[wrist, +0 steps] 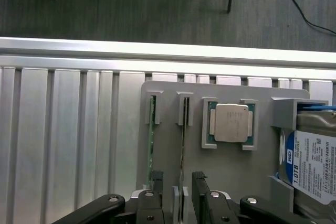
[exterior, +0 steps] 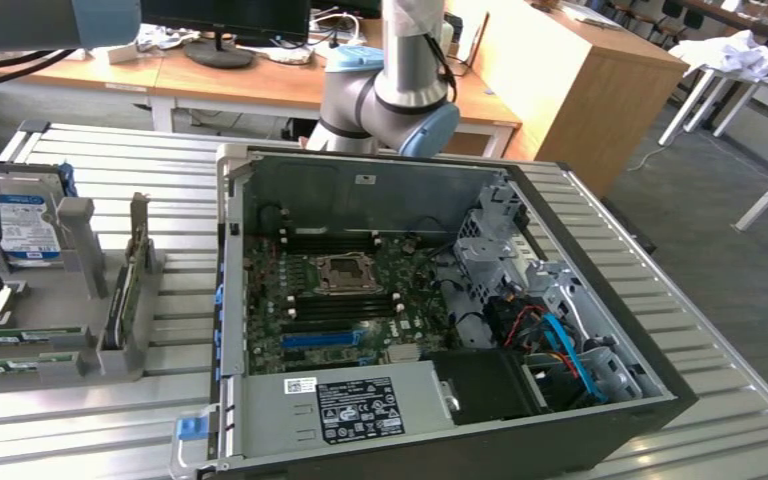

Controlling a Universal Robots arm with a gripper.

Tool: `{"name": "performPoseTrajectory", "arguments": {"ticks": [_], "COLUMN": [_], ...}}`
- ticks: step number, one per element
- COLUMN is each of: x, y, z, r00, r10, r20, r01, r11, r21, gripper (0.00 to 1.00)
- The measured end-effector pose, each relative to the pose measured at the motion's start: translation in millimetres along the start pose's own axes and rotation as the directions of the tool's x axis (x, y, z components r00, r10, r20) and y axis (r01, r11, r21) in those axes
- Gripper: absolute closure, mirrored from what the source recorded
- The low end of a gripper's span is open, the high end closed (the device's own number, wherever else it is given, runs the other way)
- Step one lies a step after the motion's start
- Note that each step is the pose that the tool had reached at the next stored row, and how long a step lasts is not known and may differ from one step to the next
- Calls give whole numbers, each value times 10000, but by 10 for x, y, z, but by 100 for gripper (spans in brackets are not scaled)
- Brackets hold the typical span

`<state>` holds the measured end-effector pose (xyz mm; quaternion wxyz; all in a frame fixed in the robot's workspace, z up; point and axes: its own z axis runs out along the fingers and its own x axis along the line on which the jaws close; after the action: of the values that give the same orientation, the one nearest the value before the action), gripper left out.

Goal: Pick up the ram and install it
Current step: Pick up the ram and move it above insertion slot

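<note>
ram (wrist: 182,148) on edge, centred below open tool (wrist: 178,184)

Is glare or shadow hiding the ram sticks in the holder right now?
Wrist view: bright glare on the table's edge rail, but the ram sticks in the grey holder are evenly lit; exterior view: the computer case interior is shaded.

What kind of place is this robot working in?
Probably a robotics lab or workshop: a robot arm, an opened computer case on a ribbed aluminium table, with office desks and a monitor behind.
</note>
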<state>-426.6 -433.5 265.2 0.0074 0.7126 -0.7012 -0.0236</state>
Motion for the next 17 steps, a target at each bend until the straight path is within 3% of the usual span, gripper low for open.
{"name": "performPoseTrajectory", "arguments": {"ticks": [11,17], "x": [200,209], "y": [4,4], "z": [-5,-4], "r00": [10000,10000], "r10": [0,1], "r20": [0,1], "r01": [0,-1], "r11": [10000,10000], "r21": [0,0], "gripper": [64,64]}}
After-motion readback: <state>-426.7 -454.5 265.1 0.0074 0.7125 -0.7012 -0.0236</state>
